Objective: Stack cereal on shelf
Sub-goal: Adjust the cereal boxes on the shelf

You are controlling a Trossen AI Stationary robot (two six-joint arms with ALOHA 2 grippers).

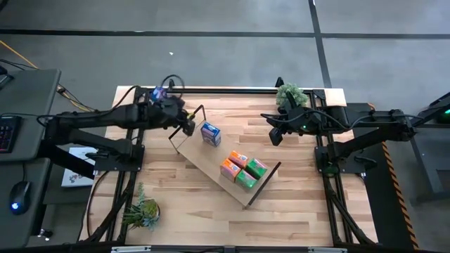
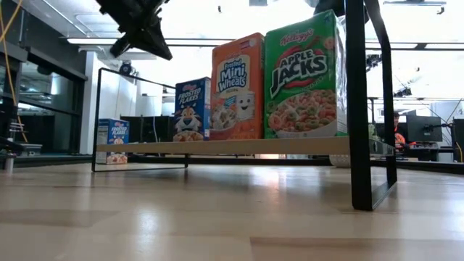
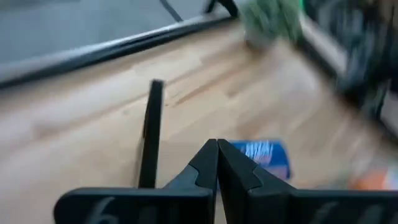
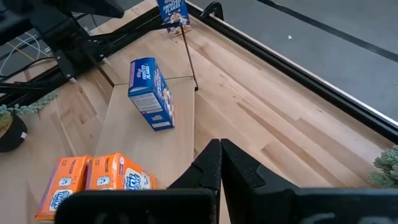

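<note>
The shelf (image 1: 211, 163), a light-wood board with black wire frame ends, lies slantwise on the tabletop. A blue cereal box (image 1: 209, 133) stands on its far left part. Orange boxes (image 1: 234, 164) and green boxes (image 1: 252, 173) stand close together toward its near right end. In the low view the blue (image 2: 192, 109), orange (image 2: 237, 87) and green (image 2: 304, 76) boxes stand upright on the board (image 2: 217, 146). Another blue box (image 1: 159, 93) stands on the table at the far left. My left gripper (image 1: 188, 127) is shut and empty above the shelf's far left wire end (image 3: 151, 134). My right gripper (image 1: 275, 135) is shut and empty, right of the shelf.
A green plant (image 1: 289, 93) stands at the table's far right and another (image 1: 142, 211) at the near left corner. Bare tabletop lies near the front edge (image 1: 211, 221) and between the shelf and my right gripper.
</note>
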